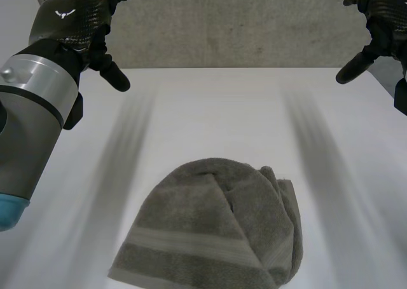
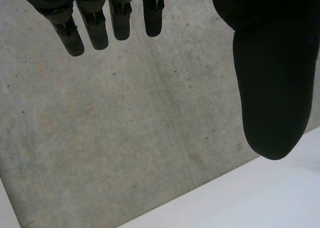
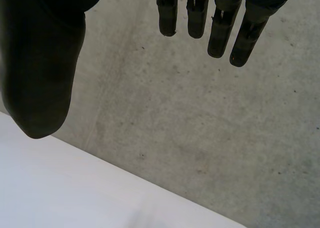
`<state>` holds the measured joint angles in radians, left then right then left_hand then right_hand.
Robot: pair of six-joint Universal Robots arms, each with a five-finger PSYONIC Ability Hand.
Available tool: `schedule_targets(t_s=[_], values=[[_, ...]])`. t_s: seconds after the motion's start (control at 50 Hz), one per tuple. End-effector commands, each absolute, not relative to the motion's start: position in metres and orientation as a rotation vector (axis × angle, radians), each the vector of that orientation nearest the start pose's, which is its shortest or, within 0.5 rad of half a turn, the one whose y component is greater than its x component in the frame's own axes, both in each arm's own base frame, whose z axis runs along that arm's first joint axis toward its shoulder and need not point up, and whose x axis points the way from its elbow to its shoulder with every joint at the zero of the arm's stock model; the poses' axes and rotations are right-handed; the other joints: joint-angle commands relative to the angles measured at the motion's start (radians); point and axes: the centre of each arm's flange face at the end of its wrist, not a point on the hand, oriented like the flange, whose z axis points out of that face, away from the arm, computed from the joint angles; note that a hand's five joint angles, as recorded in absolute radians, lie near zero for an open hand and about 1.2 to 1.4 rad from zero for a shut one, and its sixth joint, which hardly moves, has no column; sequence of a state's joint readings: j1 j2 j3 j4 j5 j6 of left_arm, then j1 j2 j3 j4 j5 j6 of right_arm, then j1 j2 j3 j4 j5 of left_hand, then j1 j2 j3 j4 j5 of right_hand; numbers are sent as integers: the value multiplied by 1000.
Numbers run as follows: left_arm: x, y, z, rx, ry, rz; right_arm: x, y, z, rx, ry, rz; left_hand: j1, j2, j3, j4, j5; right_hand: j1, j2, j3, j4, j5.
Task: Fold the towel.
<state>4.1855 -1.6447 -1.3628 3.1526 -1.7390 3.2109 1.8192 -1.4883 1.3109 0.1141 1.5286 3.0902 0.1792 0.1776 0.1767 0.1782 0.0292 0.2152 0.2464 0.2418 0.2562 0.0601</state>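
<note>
Left to right: black left hand (image 1: 73, 25) raised over far left of white table (image 1: 222, 111), fingers straight, holding nothing; crumpled grey terry towel (image 1: 210, 238) lying mid-table at the near side, well apart from both hands; black right hand (image 1: 381, 22) raised at far right, equally relaxed and empty. Risk, as judged: bunched right side of towel hiding its corners (overlapping layers there), so easy to pinch two layers at once and fold crooked. No readable writing, just a small white emblem (image 1: 65, 13) on the left hand's back.
</note>
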Motion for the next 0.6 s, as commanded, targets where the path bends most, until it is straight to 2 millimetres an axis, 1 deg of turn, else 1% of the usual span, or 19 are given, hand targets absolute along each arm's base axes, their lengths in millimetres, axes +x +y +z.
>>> schedule_targets(t_s=[0.02, 0.2, 0.38, 0.42, 0.44, 0.48, 0.5, 0.52, 0.54, 0.56, 0.58, 0.6], values=[[-266, -226, 350, 462, 2201, -2522, 213, -288, 350, -348, 2023, -2159, 8, 9, 10, 9, -17, -41, -72, -67, -82, -60], [-266, -227, 347, 465, 2211, -2508, 221, -283, 344, -378, 2023, -2129, 8, 9, 10, 9, -17, -41, -72, -67, -82, -60], [-266, -226, 341, 479, 2228, -2485, 223, -284, 343, -417, 2021, -2128, 8, 9, 10, 9, -17, -41, -72, -67, -82, -60], [-267, -224, 335, 507, 2250, -2465, 226, -282, 343, -472, 2004, -2118, 11, 12, 13, 12, -14, -41, -72, -67, -82, -60], [-267, -224, 335, 507, 2250, -2465, 226, -282, 343, -473, 2004, -2118, 11, 12, 13, 12, -14, -41, -72, -67, -82, -60], [-269, -220, 324, 571, 2290, -2431, 230, -280, 340, -567, 1991, -2094, 20, 21, 22, 21, -5, -41, -72, -67, -82, -60], [-269, -219, 324, 571, 2290, -2431, 230, -280, 340, -567, 1991, -2094, 20, 21, 22, 21, -5, -41, -72, -67, -82, -60], [-270, -217, 316, 612, 2323, -2404, 233, -278, 336, -636, 1986, -2079, 20, 21, 22, 21, -5, -41, -72, -67, -82, -60], [-270, -216, 316, 612, 2324, -2404, 236, -274, 331, -725, 1978, -2062, 20, 21, 22, 21, -5, -41, -72, -67, -82, -60], [-272, -213, 307, 665, 2359, -2376, 236, -274, 331, -726, 1978, -2062, 25, 27, 28, 26, 1, -41, -72, -67, -82, -60], [-272, -208, 296, 720, 2402, -2340, 238, -271, 323, -823, 1979, -2038, 31, 33, 34, 32, 7, -41, -72, -67, -82, -60], [-272, -208, 296, 721, 2403, -2340, 238, -271, 323, -824, 1979, -2037, 31, 33, 34, 32, 7, -41, -72, -67, -82, -60]])
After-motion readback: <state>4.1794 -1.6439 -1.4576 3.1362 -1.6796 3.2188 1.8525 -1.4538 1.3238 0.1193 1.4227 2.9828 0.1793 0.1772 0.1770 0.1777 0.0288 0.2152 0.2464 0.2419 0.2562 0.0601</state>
